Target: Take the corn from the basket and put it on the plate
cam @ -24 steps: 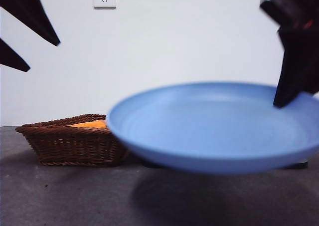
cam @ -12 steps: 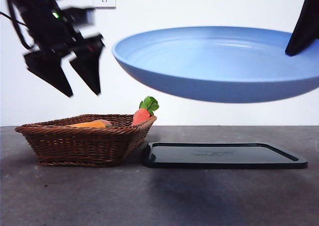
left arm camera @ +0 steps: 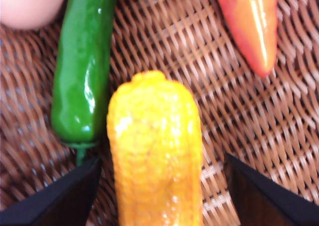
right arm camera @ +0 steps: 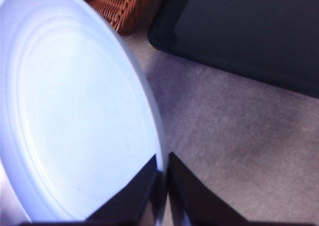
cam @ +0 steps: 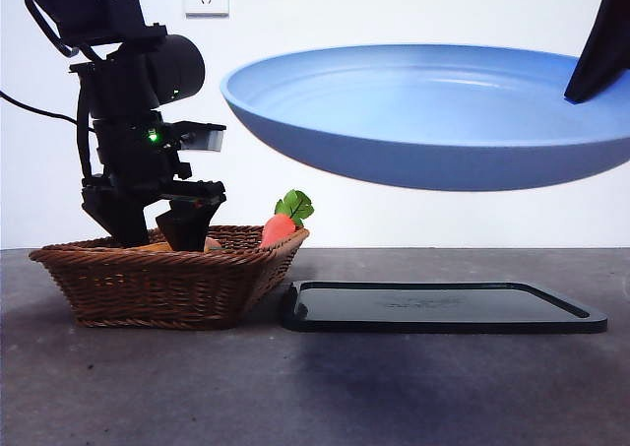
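Note:
The orange-yellow corn [left arm camera: 154, 151] lies on the floor of the brown wicker basket [cam: 157, 284]. My left gripper [left arm camera: 160, 161] is open, one black jaw on each side of the cob's end. In the front view that left gripper [cam: 162, 227] reaches down inside the basket, and the rim hides all but the top of the corn. The blue plate [cam: 433, 111] hangs in the air, high above the table. My right gripper [right arm camera: 162, 172] is shut on the rim of the plate [right arm camera: 75, 111], seen as a dark tip [cam: 600, 47] at the upper right.
Beside the corn lie a green pepper [left arm camera: 84, 71], a red-orange carrot [left arm camera: 251, 21] and a peach-coloured item [left arm camera: 27, 4]. The carrot's leaves [cam: 293, 208] stick up over the basket's right rim. A flat black tray [cam: 443, 306] sits right of the basket, under the plate.
The left gripper has come down from the upper left into the basket. The plate has risen from low in front of the camera to high up and is now nearly still.

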Controlling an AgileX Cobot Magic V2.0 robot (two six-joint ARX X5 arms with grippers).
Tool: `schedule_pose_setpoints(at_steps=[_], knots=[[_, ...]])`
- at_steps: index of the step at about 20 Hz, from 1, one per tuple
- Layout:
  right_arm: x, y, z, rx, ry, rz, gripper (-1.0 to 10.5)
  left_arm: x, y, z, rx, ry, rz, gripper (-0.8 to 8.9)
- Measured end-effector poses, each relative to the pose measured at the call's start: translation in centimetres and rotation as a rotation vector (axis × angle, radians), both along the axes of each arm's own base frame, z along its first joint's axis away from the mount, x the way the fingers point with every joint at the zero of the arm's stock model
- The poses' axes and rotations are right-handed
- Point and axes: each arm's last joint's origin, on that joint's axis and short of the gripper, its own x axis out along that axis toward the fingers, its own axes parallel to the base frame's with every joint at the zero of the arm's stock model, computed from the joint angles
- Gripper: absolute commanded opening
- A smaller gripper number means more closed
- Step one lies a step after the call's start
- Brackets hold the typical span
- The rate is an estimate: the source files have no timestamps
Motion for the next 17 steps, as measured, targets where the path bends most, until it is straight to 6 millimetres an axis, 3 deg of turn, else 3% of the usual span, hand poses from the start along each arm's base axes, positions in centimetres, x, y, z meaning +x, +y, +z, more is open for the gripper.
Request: schedule_pose_setpoints(at_steps=[5,13,15,17], knots=[[0.0,0.0,0.0,-0.005,-0.002,-0.004,0.0,-0.1,-0.1,-0.1,0.005,0.012,-0.004,2.53],[0.1,0.0,-0.1,-0.021,-0.004,-0.018,0.0,-0.4,0.0,-0.1,-0.001,0.043,0.032,2.16],[0.7,0.2,-0.6,-0.035,0.027,-0.019,0.0,-0.9,0.2,1.4,-0.015,0.021,0.038,2.16],[1.8,0.3,-1.5,-0.054,0.075,-0.037,0.0,-1.8,0.2,5.4,-0.069,-0.084,0.035,2.16]])
